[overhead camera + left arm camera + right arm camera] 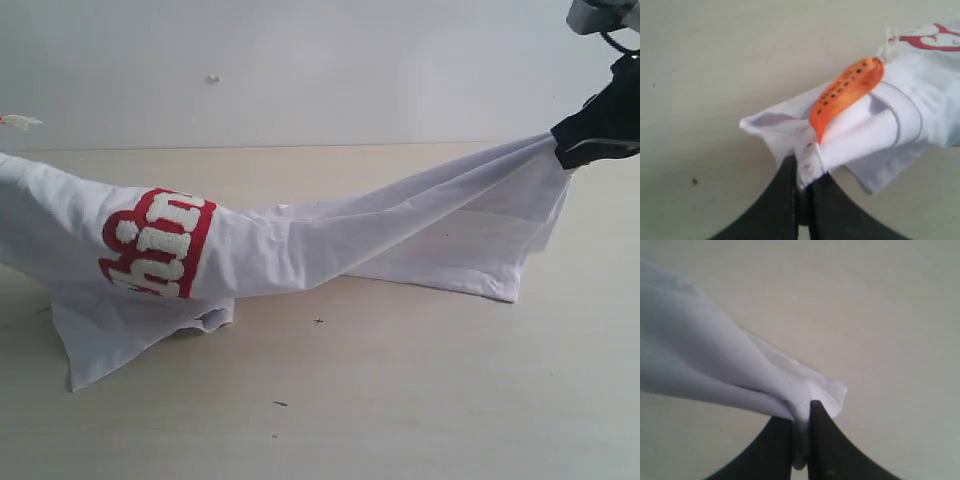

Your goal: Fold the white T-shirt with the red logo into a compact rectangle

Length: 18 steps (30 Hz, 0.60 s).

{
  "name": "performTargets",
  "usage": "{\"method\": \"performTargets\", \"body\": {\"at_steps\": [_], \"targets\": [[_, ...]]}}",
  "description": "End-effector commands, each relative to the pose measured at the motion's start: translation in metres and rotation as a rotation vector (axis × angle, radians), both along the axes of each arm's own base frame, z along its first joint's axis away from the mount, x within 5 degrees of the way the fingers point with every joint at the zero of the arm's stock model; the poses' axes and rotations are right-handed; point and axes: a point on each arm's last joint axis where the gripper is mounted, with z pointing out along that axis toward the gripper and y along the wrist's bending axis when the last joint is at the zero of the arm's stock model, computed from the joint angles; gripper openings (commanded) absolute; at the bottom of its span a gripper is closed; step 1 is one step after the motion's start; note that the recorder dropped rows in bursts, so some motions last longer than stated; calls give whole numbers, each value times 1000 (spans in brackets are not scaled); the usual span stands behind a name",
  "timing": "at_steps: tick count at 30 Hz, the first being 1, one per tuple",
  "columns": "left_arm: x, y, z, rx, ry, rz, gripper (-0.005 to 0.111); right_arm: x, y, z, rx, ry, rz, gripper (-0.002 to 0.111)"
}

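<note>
A thin white cotton T-shirt (300,250) is stretched in a long, bunched band above a pale wooden table (420,400). It is raised at both ends and sags toward the middle. Its red logo (158,243), a red patch with fuzzy white bubbly letters, wraps around the gathered cloth on the left of the exterior view, so only some letters show. Below the logo, a loose flap of the shirt trails down onto the table. On the right, a second layer hangs under the raised band; whether it touches the tabletop is unclear.

The black right gripper (562,147) sits at the upper right of the exterior view. Its wrist view shows the jaws pressed together on a gathered fold of plain white fabric, with bare table beyond.

The left gripper (804,172) is outside the exterior view. In its wrist view, the dark fingers (782,200) pinch a wad of cloth by the ribbed collar. A small glossy orange neck tag (846,94) stands up just past the fingertips, and a slice of the logo shows farther along.

A plain white wall (400,60) rises behind the table and carries one small pale mark (212,78). A few dark specks (318,321) dot the tabletop in front of the shirt.
</note>
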Motion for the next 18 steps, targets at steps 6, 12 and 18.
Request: {"method": "performTargets", "body": {"at_steps": [6,12,18], "targets": [[-73,1,46,9,44,176,0,-71,15,74,73,-68,-21,0],[-122,-16,54,-120,-18,166,0,-122,24,73,79,-126,-45,0],[-144,-18,25,-34,46,128,0,-147,27,34,91,-112,-81,0]]}}
